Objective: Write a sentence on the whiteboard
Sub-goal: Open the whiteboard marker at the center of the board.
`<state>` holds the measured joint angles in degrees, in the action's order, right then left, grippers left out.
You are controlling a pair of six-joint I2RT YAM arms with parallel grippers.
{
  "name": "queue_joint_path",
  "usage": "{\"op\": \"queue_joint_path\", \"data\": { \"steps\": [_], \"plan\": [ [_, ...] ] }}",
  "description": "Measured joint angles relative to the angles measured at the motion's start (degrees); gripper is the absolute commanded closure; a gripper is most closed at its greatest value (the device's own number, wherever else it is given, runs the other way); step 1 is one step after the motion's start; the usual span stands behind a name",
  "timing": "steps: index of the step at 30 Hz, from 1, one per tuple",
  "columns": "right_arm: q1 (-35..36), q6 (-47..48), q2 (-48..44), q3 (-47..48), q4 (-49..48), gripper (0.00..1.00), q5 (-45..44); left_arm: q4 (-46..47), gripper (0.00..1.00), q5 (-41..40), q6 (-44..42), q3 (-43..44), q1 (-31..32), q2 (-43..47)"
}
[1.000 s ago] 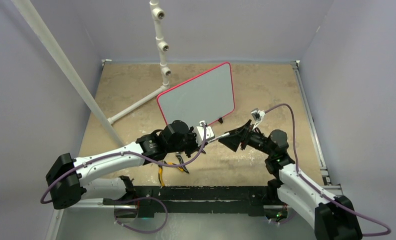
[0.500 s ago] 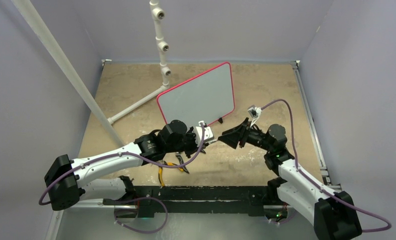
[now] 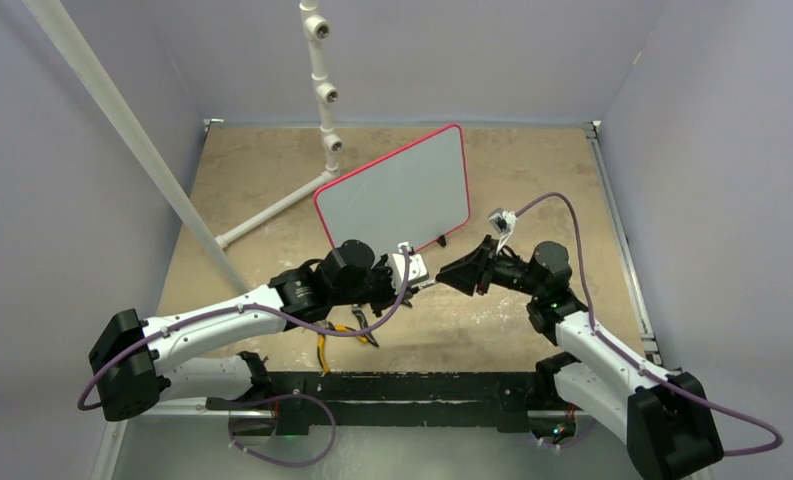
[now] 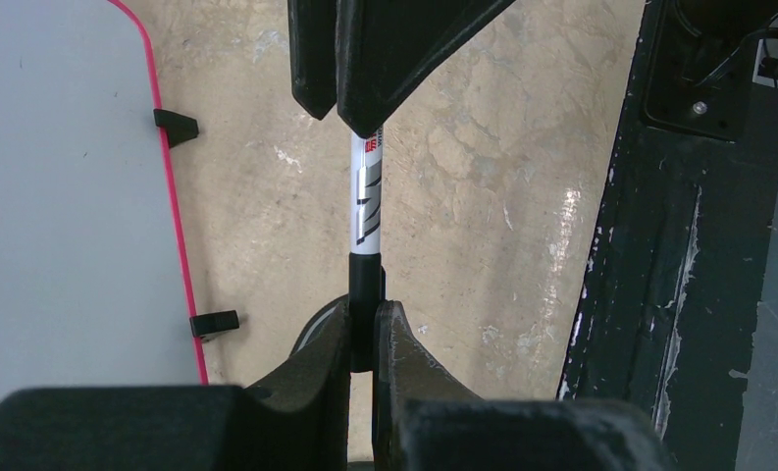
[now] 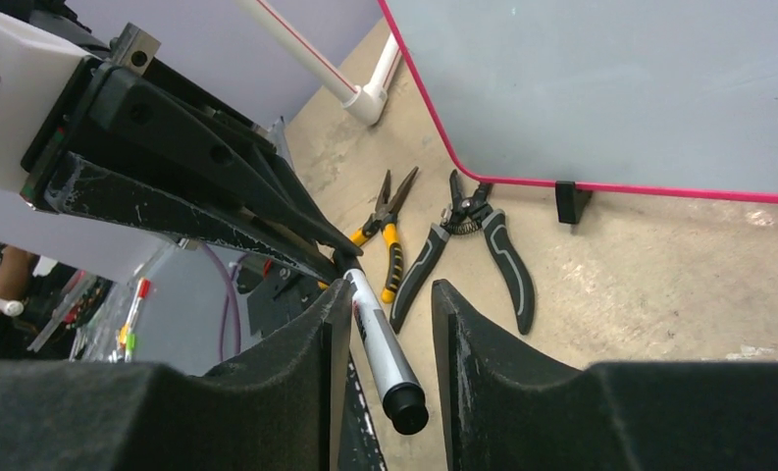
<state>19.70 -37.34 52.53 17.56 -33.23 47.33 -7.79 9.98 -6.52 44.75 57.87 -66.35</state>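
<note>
Top external view: seeing the small rectangular whiteboard (image 3: 397,195) with thin red-pink frame standing tilted on black feet at the far middle of the beige table (image 3: 537,170), just beyond both grippers. Left wrist view: gripping one black end of the white-barrelled marker (image 4: 367,211) with the left gripper (image 4: 368,309), fingers pressed together on it. Right wrist view: enclosing the other end with the right gripper (image 5: 389,289), fingers standing apart, one pad touching the barrel, the other leaving a gap; yellow-handled pliers (image 5: 391,240) and black-handled pliers (image 5: 488,240) lying beyond.
</note>
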Motion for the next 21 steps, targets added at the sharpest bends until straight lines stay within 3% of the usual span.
{"op": "queue_joint_path", "data": {
  "steps": [4,8,11,13,16,21],
  "plan": [
    [0.0,1.0,0.9,0.5,1.0,0.75,1.6,0.0,1.0,0.2,0.0,0.0,0.0,0.0],
    [0.1,0.4,0.9,0.6,0.4,1.0,3.4,-0.3,0.99,0.3,-0.1,0.0,0.0,-0.2],
    [0.2,-0.3,0.9,0.7,-0.8,1.0,4.7,-0.4,0.68,0.4,0.0,0.0,-0.1,-0.3],
    [0.2,-0.3,1.0,0.7,-1.1,1.0,4.8,-0.2,0.54,0.3,0.2,0.0,-0.1,-0.3],
    [0.1,-0.3,1.0,0.7,-1.1,1.0,4.8,0.2,0.46,0.4,1.2,0.0,-0.1,-0.3],
    [0.1,-0.3,1.0,0.7,-1.1,1.0,4.9,0.6,0.44,1.0,1.6,0.0,-0.1,-0.5]
  ]
}}
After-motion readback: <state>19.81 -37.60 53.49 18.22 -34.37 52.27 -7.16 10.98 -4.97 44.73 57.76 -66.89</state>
